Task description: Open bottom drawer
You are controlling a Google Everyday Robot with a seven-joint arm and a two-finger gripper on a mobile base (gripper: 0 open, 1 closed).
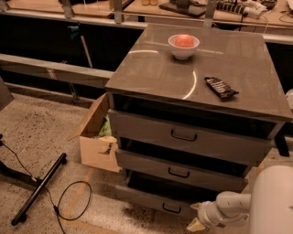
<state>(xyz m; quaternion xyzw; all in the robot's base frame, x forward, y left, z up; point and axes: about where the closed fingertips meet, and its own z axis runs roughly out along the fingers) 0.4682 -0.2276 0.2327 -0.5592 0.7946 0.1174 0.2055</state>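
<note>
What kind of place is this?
Likely a lab or workshop: workbenches behind, a loose cable on the floor, a cardboard box beside the cabinet. The gripper is by the bottom drawer.

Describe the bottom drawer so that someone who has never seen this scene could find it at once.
Find the grey cabinet with a white bowl on top; three drawers are stacked in its front. The bottom drawer is the lowest one, just above the floor, with the robot's pincer near its right end. Its front is the slimmest of the three.
</note>
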